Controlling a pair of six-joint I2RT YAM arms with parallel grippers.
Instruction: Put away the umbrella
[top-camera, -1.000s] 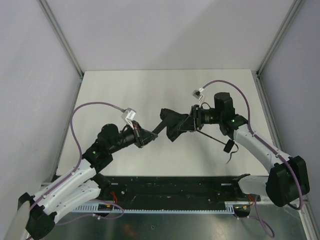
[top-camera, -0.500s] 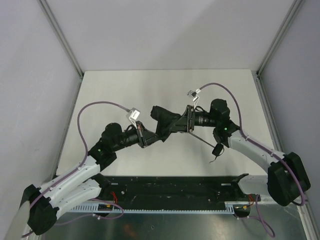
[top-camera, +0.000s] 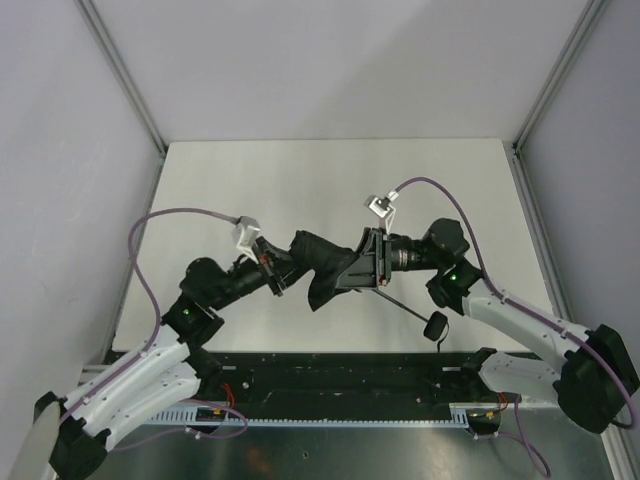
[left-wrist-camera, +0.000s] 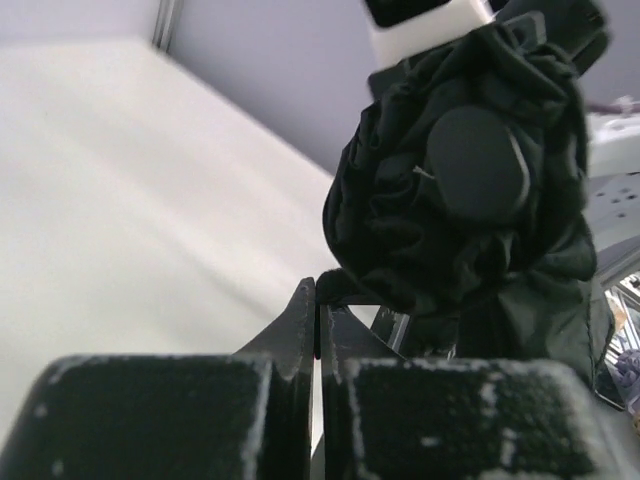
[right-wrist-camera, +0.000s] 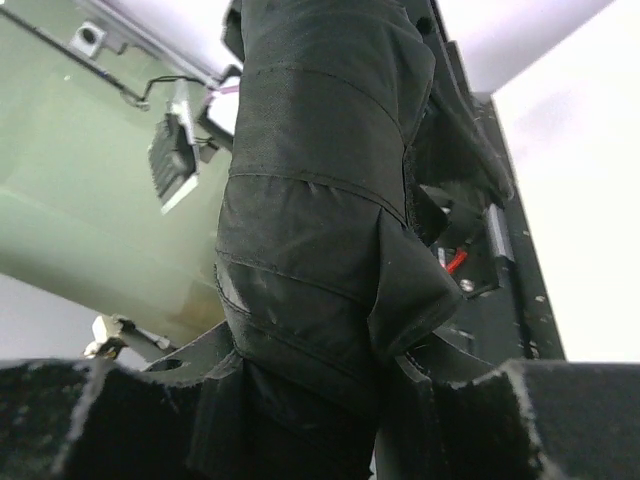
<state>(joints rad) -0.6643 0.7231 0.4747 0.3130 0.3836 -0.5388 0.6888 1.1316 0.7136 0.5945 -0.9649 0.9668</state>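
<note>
The black folded umbrella (top-camera: 322, 266) hangs in the air between both arms above the near middle of the table. My right gripper (top-camera: 362, 268) is shut round the bundled canopy (right-wrist-camera: 318, 210), which fills the right wrist view. The slim shaft runs back to the small black handle (top-camera: 435, 326) below the right arm. My left gripper (top-camera: 275, 275) is shut on a tip of the fabric at the umbrella's left end; in the left wrist view its fingertips (left-wrist-camera: 318, 300) pinch a fold under the crumpled canopy (left-wrist-camera: 455, 170).
The white table (top-camera: 250, 190) lies under both arms, with grey walls at the left, right and back. A black rail (top-camera: 340, 375) with a cable tray runs along the near edge, just under the umbrella's handle.
Both arms have lifted the umbrella, the right one also moving a little to the left and towards the near edge. The handle has swung left and lower, close to the black rail. The canopy hangs more downward.
</note>
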